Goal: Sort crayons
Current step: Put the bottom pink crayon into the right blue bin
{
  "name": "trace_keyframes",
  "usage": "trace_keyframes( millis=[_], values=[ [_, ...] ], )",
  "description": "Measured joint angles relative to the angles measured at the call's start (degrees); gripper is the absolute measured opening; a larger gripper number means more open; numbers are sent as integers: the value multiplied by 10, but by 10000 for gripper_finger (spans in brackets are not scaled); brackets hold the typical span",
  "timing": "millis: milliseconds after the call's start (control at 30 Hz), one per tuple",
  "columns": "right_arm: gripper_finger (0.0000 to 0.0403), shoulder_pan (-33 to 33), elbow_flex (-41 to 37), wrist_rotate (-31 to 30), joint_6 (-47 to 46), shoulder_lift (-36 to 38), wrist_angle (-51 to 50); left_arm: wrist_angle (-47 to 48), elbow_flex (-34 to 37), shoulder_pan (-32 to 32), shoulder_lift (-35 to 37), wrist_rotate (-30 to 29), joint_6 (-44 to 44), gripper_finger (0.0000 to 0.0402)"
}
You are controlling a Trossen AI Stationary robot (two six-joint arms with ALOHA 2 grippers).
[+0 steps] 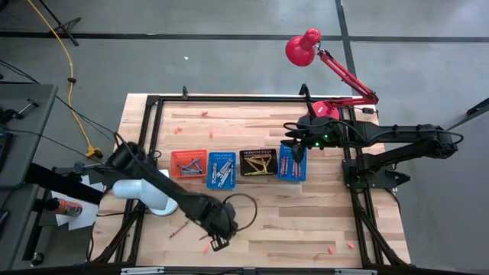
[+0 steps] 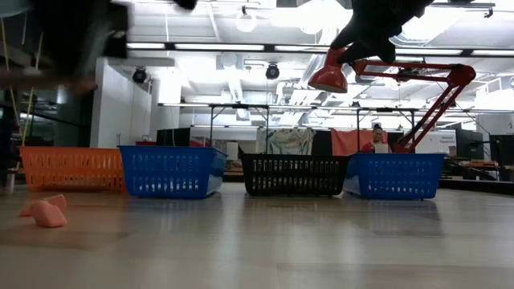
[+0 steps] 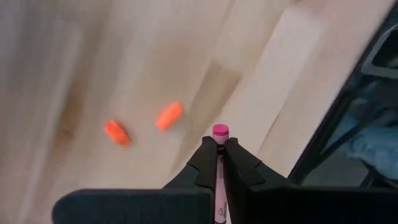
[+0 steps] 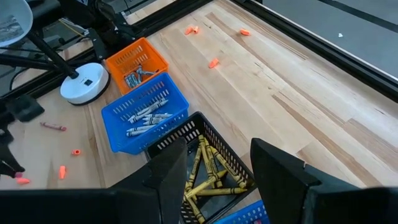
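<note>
1. The high view looks straight down on the whole wooden table (image 1: 306,221).
2. The low view sits at tabletop height, facing level across the boards to the four baskets (orange basket (image 2: 71,168) leftmost) and the room behind.
3. The left wrist view hangs close over bare boards.
4. The right wrist view looks down from higher up, sharing the black basket (image 4: 208,163) with the first two.

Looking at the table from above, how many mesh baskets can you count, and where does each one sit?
4, in one row across mid-table: the orange basket leftmost, a blue basket, the black basket, then another blue basket under the right gripper.
</note>
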State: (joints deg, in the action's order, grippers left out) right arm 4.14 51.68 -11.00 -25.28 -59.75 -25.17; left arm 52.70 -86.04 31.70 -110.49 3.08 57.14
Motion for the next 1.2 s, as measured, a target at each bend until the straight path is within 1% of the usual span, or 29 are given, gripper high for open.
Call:
trace_keyframes(
  millis=[100, 167, 433, 533, 700, 800, 933, 1067, 1133, 1200],
  values=[
    [172, 0, 0, 0, 0, 0, -2, -9, -1, -17, 34, -36, -34, 1],
    [172, 0, 0, 0, 0, 0, -4, -25, -1, -28, 58, -70, -68, 1],
    [172, 0, 0, 0, -14, 0, -4, -167, -2, -68, 135, -234, -256, 1],
    [172, -1, 0, 0, -17, 0, -8, -195, -2, -89, 157, -286, -287, 1],
    [172, -1, 0, 16, -19, 0, -7, -203, 1, -125, 186, -349, -332, 1],
    [172, -1, 0, 36, -16, 0, -7, -256, 49, -149, 217, -349, -338, 0],
    [172, -1, 0, 53, -14, 0, -7, -414, 177, -181, 282, -297, -337, 0],
    [172, -5, 0, 55, -17, 0, 8, -563, 307, -225, 355, -251, -336, 0],
    [172, -9, 0, 55, -19, -7, 48, -620, 359, -253, 390, -223, -346, 0],
    [172, -15, 0, 57, -34, -20, 107, -671, 399, -286, 421, -174, -361, 0]
  ],
)
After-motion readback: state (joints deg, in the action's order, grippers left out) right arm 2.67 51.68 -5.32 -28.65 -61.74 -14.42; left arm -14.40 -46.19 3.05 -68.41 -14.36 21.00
